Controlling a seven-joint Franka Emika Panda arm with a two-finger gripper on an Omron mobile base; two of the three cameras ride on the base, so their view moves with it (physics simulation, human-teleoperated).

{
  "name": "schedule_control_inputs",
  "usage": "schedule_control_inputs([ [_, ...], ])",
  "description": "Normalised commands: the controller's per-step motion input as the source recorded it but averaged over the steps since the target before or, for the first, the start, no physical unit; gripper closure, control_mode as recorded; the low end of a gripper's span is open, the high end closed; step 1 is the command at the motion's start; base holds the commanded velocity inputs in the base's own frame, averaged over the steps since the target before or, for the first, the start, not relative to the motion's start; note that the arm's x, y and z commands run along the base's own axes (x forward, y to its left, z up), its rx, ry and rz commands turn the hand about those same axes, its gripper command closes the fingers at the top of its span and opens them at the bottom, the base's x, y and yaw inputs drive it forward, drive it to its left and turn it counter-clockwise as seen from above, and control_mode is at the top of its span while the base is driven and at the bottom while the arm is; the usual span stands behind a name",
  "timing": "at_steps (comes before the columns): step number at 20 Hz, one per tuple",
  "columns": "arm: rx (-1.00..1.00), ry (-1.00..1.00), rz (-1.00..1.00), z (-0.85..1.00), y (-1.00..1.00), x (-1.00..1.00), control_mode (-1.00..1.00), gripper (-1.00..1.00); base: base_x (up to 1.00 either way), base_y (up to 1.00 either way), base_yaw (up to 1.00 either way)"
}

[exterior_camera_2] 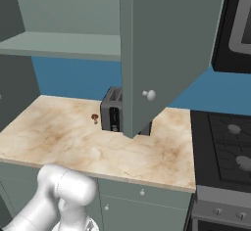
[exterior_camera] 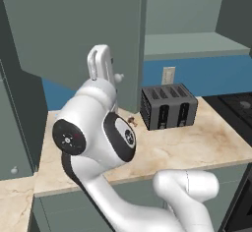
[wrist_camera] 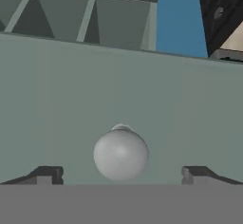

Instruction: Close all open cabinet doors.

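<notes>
Smooth, round silver knob (wrist_camera: pixel 121 154) lies between the spread dark fingertips of the gripper (wrist_camera: pixel 122 174) in the hand view, before a flat grey-green cabinet door (wrist_camera: pixel 118 85); a steady push on this outer face, near its free edge, should swing it shut. In the left base view, that door hangs open above the cream marble counter's back-left part, the black toaster (exterior_camera: pixel 168 107) beside its lower corner. In the right base view, another flat grey-green door (exterior_camera_2: pixel 171 39) stands open above the counter's right side, presumably for later.
</notes>
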Motion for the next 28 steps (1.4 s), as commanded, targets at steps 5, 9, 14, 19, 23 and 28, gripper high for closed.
schedule_control_inputs([
  [5, 0.09, -0.03, -0.01, -0.01, -0.41, 0.52, -1.00, -1.00, 0.00, 0.00, 0.00],
  [9, 0.10, 0.00, 0.00, -0.06, -0.43, 0.56, -1.00, -1.00, 0.00, 0.00, 0.00],
  [14, 0.09, 0.00, 0.00, -0.07, -0.38, 0.64, -1.00, -1.00, 0.00, 0.00, 0.00],
  [19, 0.06, 0.00, 0.00, -0.11, -0.27, 0.73, -1.00, -1.00, 0.00, 0.00, 0.00],
  [23, 0.07, 0.00, 0.01, -0.11, -0.26, 0.77, -1.00, -1.00, 0.00, 0.00, 0.00],
  [28, 0.06, 0.00, 0.05, -0.17, -0.26, 0.75, -1.00, -1.00, 0.00, 0.00, 0.00],
])
